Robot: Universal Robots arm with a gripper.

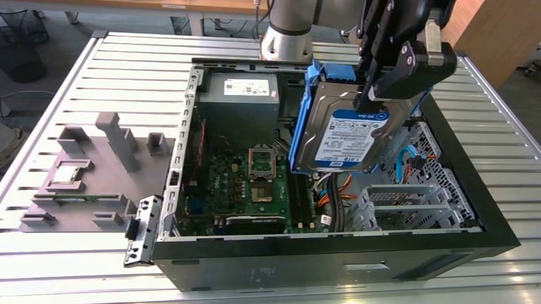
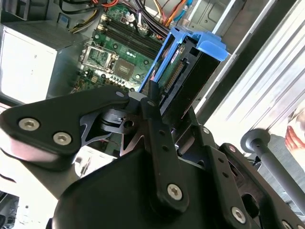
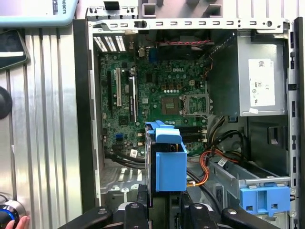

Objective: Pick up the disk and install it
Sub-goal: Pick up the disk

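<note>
Clamping the disk [image 1: 343,139] by its upper end, we hang it below the gripper [image 1: 373,98], long axis pointing down toward the open case [image 1: 296,271].

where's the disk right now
In the exterior view the disk hangs gripped in the tool above the open computer case, just to the exterior view's right of the motherboard and the grey power supply.

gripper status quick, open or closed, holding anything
Gripper: shut on the disk, holding it on edge over the open computer case.
</note>
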